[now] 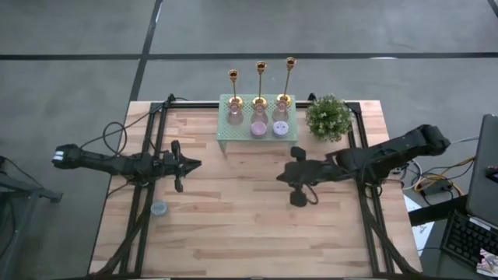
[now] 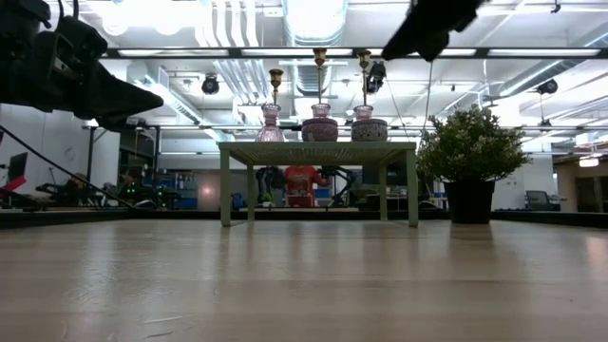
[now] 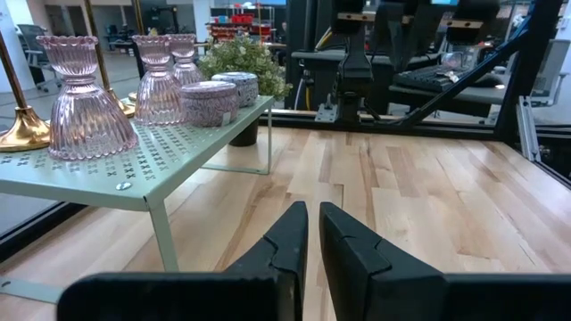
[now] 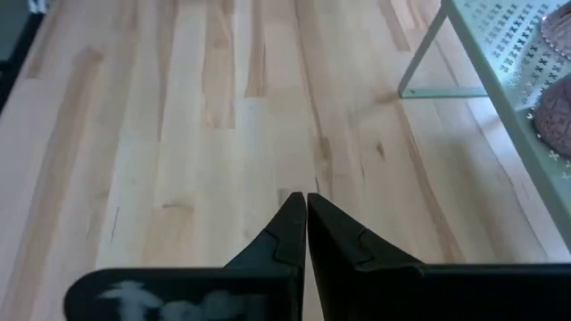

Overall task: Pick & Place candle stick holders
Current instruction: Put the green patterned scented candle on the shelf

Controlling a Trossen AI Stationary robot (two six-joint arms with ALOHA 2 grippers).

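Note:
Three gold candle stick holders (image 1: 260, 84) stand upright in a row on their round bases, along the far edge of a small pale green perforated stand (image 1: 233, 132) at the table's far middle. Their tops show in the low view (image 2: 320, 57), and one base shows in the left wrist view (image 3: 21, 130). My left gripper (image 1: 196, 163) hovers shut and empty over the table, left of the stand. My right gripper (image 1: 282, 176) hovers shut and empty in front of the stand's right end. Both point toward the table's middle.
Pink ribbed glass vases (image 3: 85, 111) and round lidded tins (image 3: 210, 101) stand on the stand in front of the candlesticks. A potted plant (image 1: 328, 117) stands right of the stand. A small round bluish object (image 1: 159, 208) lies at the near left. Bare wood lies between the grippers.

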